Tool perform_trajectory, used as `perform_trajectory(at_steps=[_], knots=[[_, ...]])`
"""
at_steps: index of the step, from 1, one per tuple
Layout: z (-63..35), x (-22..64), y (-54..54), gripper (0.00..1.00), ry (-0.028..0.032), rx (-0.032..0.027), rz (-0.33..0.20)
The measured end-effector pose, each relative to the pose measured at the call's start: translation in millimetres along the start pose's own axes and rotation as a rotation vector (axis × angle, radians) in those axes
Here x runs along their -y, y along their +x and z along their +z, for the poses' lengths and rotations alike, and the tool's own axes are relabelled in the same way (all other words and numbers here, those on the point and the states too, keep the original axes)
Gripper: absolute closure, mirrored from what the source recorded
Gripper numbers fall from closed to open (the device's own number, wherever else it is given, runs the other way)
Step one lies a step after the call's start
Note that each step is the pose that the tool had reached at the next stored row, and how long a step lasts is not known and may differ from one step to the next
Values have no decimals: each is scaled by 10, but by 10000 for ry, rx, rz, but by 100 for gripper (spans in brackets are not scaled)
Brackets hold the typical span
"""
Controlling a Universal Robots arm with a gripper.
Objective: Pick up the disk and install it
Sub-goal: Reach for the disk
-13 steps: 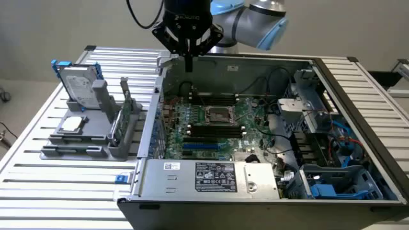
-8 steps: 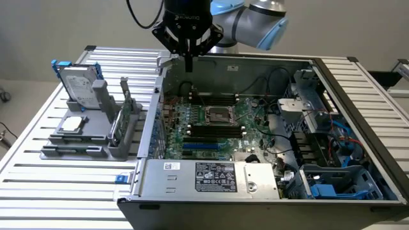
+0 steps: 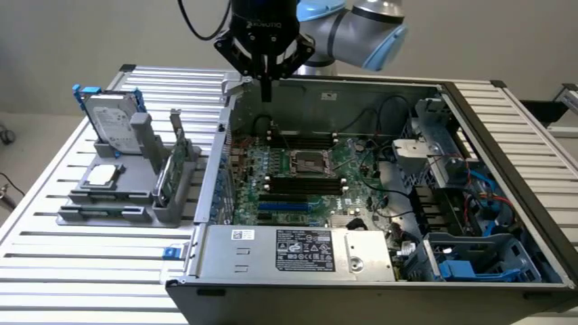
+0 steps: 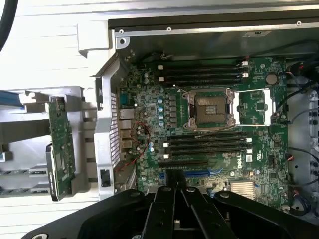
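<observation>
Well apart from the closed, empty black gripper [image 3: 267,95], the flat silver-grey metal disk [image 3: 116,122] with blue carrier is standing unpicked in its grey rack [image 3: 118,211], nothing installed

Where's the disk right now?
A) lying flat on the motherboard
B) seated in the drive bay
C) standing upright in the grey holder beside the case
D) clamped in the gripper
C: the disk stands upright in the grey holder, outside the computer case on the exterior view's left, while the gripper hangs shut and empty over the case.
</observation>
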State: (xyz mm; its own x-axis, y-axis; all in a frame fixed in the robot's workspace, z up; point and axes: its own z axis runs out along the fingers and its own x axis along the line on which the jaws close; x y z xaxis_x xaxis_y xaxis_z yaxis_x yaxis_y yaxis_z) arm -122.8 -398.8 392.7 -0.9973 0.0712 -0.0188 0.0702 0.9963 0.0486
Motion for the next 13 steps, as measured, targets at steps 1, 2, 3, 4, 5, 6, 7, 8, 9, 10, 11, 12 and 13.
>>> perform_trajectory(at_steps=[1, 2, 3, 4, 5, 6, 7, 8, 9, 10, 11, 12, 13], knots=[[-1, 2, 33, 89, -1, -4, 0], [-2, 4, 74, 89, -4, -8, 0], [-2, 7, 123, 89, -7, -10, 1], [-3, 10, 168, 89, -11, -10, 1], [-4, 12, 210, 89, -13, -10, 0], [-5, 14, 259, 89, -14, -11, 1], [-5, 13, 302, 89, -13, -13, 2], [-6, 11, 349, 89, -13, -15, 0], [-6, 7, 395, 89, -13, -15, 0], [-5, 0, 440, 89, -13, -16, 1], [-2, -10, 486, 89, -14, -15, 0], [0, -26, 533, 89, -13, -15, 0], [2, -46, 580, 89, -8, -16, 1]])
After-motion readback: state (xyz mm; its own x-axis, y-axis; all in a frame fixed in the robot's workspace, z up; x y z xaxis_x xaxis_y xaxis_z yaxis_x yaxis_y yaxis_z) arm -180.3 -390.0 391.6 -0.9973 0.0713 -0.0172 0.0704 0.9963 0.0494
